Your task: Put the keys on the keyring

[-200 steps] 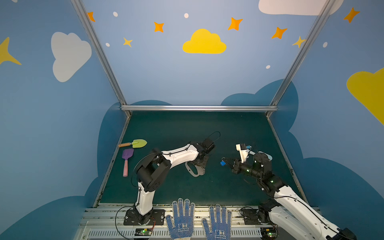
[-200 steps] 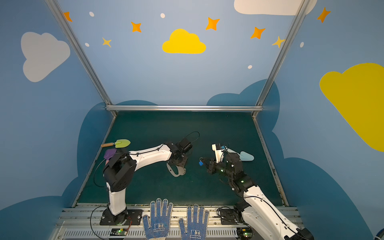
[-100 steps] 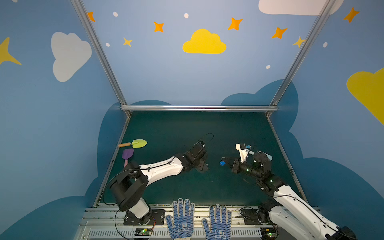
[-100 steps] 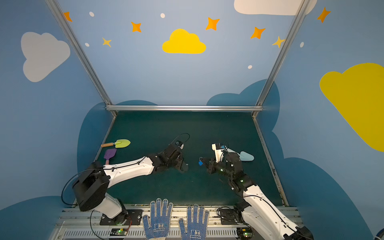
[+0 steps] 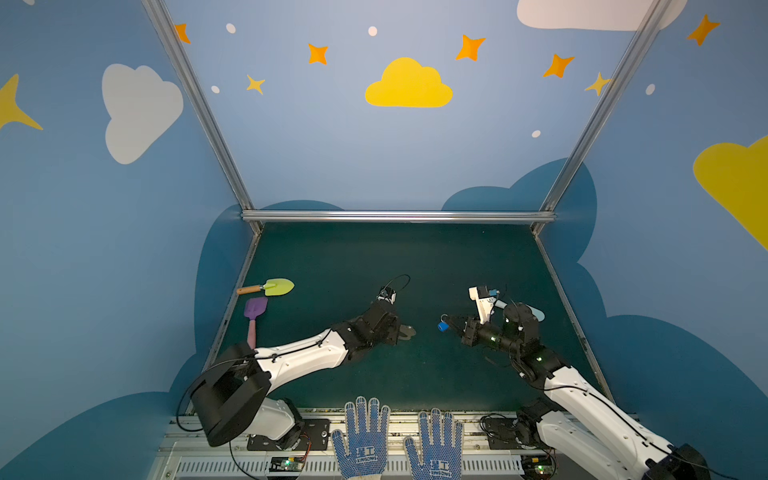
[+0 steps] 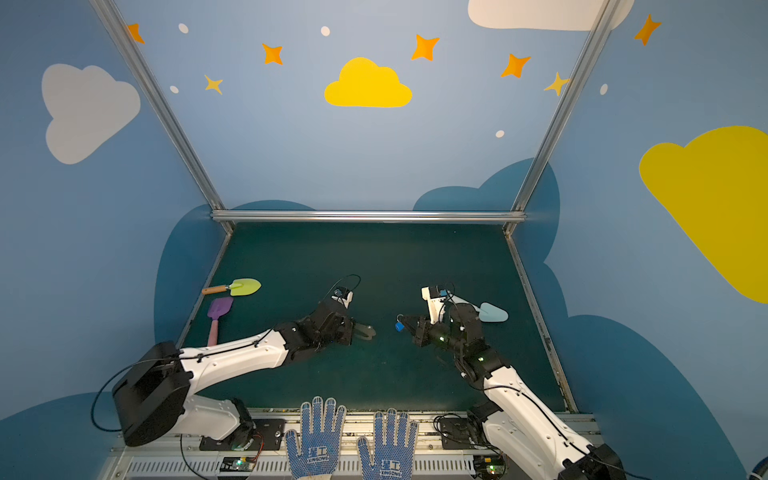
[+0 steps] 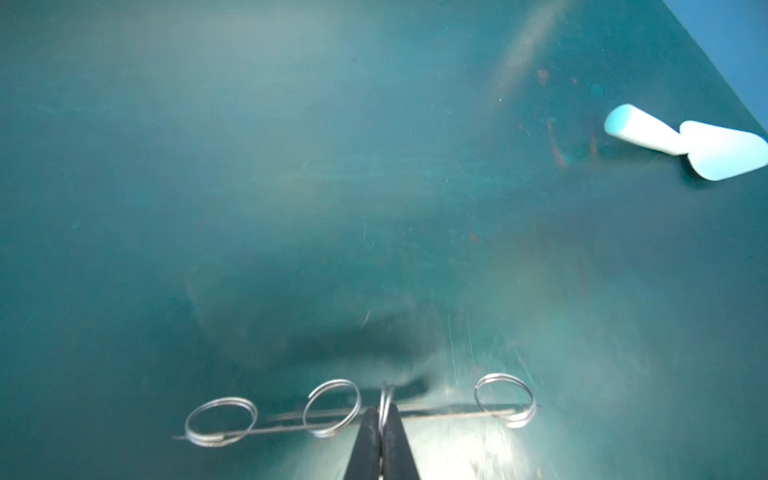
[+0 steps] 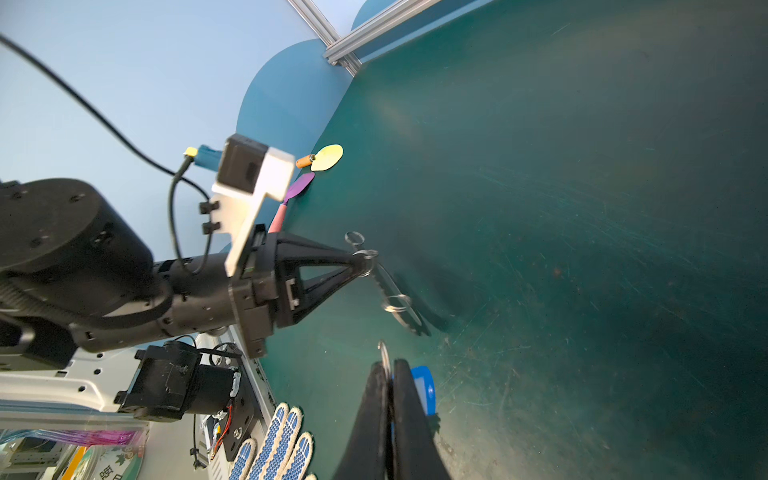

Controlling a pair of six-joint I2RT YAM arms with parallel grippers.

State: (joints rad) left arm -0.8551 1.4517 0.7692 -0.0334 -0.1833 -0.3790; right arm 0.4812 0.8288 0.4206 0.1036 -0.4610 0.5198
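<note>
Pinching a wire ring of the keyring [image 5: 406, 332] in the shut left gripper [image 7: 381, 411], plate edge-on low near the green mat [image 5: 332, 257], presenting free rings — clamping the keys [image 8: 426, 388] in the closed right gripper [image 8: 388, 368], lifted opposite, apart, probably for threading.

1. The far half of the tabletop [image 5: 374, 249] lies bare up to the back rail [image 5: 395, 216].
2. A clear gap separates the keyring [image 5: 409, 332] in the left tool [image 5: 398, 331] from the keys [image 5: 443, 327] in the right tool [image 5: 453, 324].
3. A yellow-green spade [image 5: 276, 286] and purple spatula [image 5: 254, 309] occupy the left edge; a pale blue spade [image 6: 494, 312] lies behind the right arm [image 5: 573, 390].
</note>
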